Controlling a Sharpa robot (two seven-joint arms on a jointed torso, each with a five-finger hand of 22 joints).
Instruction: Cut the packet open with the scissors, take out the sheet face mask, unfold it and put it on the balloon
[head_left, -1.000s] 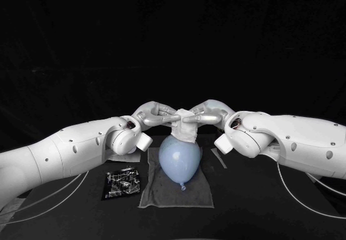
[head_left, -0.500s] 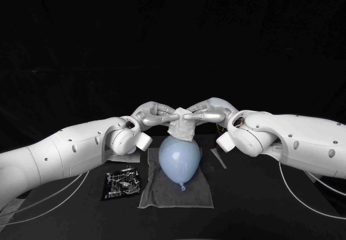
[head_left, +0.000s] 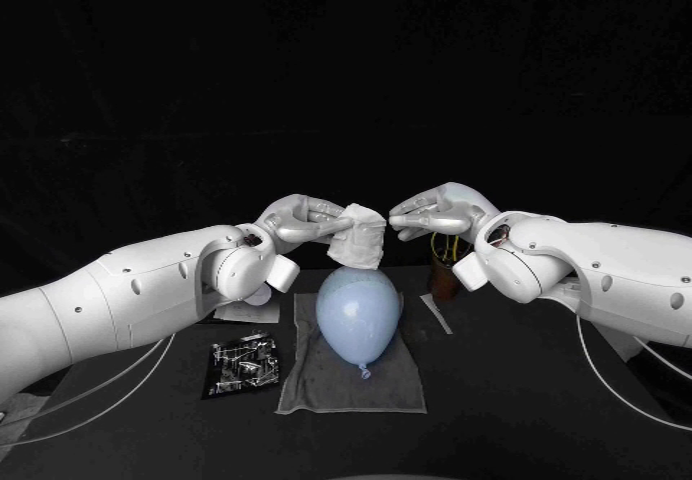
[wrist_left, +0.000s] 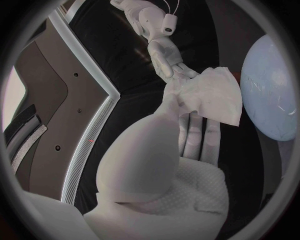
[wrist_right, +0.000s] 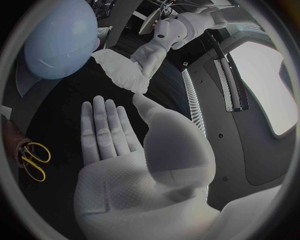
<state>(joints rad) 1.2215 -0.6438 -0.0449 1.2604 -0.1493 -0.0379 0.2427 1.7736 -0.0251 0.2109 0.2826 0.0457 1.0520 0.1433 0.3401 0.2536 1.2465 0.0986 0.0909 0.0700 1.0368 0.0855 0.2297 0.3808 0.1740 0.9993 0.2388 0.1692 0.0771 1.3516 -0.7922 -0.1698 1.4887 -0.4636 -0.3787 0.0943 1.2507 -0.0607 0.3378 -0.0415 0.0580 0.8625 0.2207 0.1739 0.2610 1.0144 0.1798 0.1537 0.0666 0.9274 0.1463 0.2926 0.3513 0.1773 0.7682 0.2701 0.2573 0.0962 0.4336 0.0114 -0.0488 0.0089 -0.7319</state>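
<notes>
Left hand (head_left: 304, 222) pinching sheet face mask (head_left: 356, 240) above balloon (head_left: 358, 315), right hand (head_left: 437, 212) flat and empty just beside the mask

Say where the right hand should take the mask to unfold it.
Probably the mask's loose upper corner facing the right hand, coming in from the robot's right: the left hand pinches the other top edge, and the folded sheet hangs free above the balloon.

On the black table (head_left: 548, 400) we see a grey cloth (head_left: 353, 392) at centre, a black packet (head_left: 242, 365) just left of it, a brown holder (head_left: 443, 272) near its far right corner.
</notes>
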